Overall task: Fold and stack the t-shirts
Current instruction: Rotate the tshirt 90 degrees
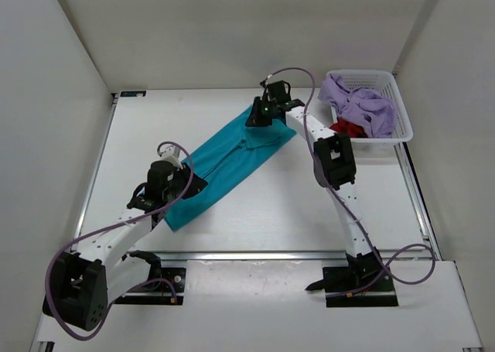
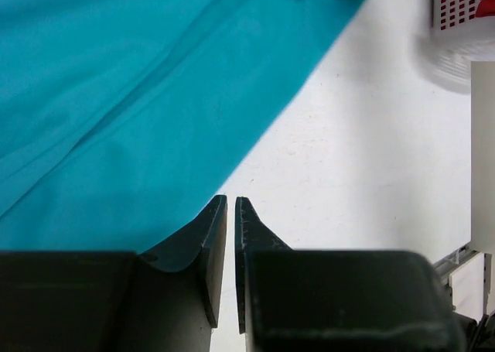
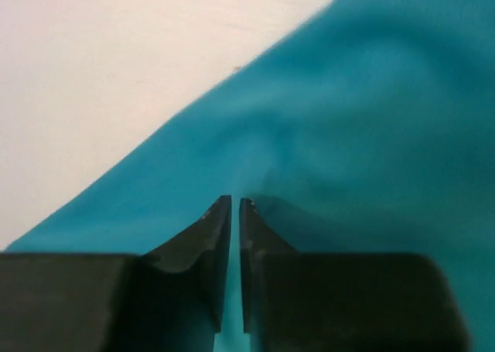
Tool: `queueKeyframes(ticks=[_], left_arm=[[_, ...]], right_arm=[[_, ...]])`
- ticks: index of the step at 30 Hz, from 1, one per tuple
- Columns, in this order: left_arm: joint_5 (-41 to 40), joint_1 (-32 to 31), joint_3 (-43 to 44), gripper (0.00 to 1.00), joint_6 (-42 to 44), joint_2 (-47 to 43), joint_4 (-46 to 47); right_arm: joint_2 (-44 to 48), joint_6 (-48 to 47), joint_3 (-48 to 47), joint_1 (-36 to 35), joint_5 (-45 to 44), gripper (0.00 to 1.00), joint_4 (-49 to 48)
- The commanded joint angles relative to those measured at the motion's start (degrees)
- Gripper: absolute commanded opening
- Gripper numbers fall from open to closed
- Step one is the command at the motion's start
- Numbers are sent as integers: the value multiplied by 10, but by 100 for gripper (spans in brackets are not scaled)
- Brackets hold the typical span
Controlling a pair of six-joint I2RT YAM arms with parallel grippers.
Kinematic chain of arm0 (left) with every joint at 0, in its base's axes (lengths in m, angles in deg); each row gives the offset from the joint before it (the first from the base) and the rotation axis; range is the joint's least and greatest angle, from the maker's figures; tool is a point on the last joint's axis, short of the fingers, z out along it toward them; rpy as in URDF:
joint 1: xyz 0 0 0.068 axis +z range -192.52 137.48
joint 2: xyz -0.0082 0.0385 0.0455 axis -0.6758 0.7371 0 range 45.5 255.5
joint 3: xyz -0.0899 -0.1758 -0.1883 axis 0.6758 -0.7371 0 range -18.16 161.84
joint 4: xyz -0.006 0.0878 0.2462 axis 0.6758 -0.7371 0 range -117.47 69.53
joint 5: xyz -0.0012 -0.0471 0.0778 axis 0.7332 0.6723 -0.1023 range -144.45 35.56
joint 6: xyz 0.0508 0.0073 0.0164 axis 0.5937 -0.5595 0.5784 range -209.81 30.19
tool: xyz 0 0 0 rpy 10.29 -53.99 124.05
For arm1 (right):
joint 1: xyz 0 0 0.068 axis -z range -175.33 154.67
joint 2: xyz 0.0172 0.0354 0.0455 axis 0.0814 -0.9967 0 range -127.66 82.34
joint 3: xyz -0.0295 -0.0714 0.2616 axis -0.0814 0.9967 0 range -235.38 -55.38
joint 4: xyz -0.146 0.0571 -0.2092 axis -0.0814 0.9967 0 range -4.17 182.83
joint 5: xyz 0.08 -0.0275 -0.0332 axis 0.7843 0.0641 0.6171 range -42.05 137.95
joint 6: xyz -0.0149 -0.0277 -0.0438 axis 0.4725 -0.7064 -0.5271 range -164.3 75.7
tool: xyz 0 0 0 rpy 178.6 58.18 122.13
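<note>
The teal t-shirt [image 1: 232, 160] lies as a long diagonal strip across the table, from near left to far right. My right gripper [image 1: 254, 122] is at its far end; in the right wrist view it [image 3: 235, 202] is shut on the teal cloth [image 3: 371, 97], which puckers at the tips. My left gripper [image 1: 197, 183] sits at the strip's near left end. In the left wrist view it [image 2: 231, 201] is slightly open, white table shows in the slit, and the teal cloth [image 2: 116, 97] lies beside the left finger. The lavender t-shirt [image 1: 357, 104] and the red t-shirt [image 1: 348, 128] sit crumpled in the basket.
The white mesh basket [image 1: 404, 128] stands at the far right of the table and shows in the left wrist view [image 2: 464, 15]. White walls enclose the table on the left, back and right. A metal rail [image 1: 255, 254] runs along the near edge.
</note>
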Motion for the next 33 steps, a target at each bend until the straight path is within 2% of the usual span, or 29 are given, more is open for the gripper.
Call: queueKeyframes(ticks=[1, 3, 4, 6, 7, 10, 12, 15, 16, 20, 21, 24, 26, 27, 28, 31, 33], left_arm=[[6, 5, -3, 22, 8, -24, -23], [0, 10, -6, 23, 11, -34, -27], [-3, 4, -8, 23, 7, -39, -29], [-2, 6, -11, 25, 6, -45, -29], [3, 11, -13, 26, 0, -51, -27], [-2, 0, -10, 29, 0, -60, -30], [-2, 3, -8, 37, -3, -57, -29], [7, -2, -4, 51, 3, -51, -29], [10, -3, -4, 55, 3, -52, -29], [16, 10, -14, 60, -2, -79, -16], [31, 17, -21, 63, -3, -86, 5], [92, 70, -43, 63, -16, -90, 19], [114, 106, -47, 54, -15, -86, 22], [110, 105, -50, 44, -13, -86, 15], [99, 102, -51, 39, -10, -87, 12], [77, 90, -41, 37, 1, -80, 2], [76, 91, -39, 36, 6, -70, -4]], right_arm=[[195, -10, 48, -14, 39, 11, -4], [262, -49, 118, -27, 6, 21, 3], [302, -57, 135, -33, -1, 24, 8], [370, -63, 231, -43, -4, 28, -19], [426, -52, 322, -42, -5, 28, -35], [555, -4, 582, -43, 15, 30, -188], [594, 21, 722, -55, 30, 31, -246], [601, 57, 804, -99, 25, 34, -308], [586, 60, 809, -116, 19, 35, -318], [523, 76, 781, -166, -4, 39, -327], [501, 86, 766, -178, -9, 39, -328], [464, 116, 755, -196, -38, 43, -334], [434, 132, 745, -203, -39, 44, -349], [410, 138, 733, -206, -45, 44, -349], [400, 140, 718, -209, -45, 45, -346], [339, 152, 676, -212, -22, 43, -337], [301, 155, 658, -210, -6, 38, -325]])
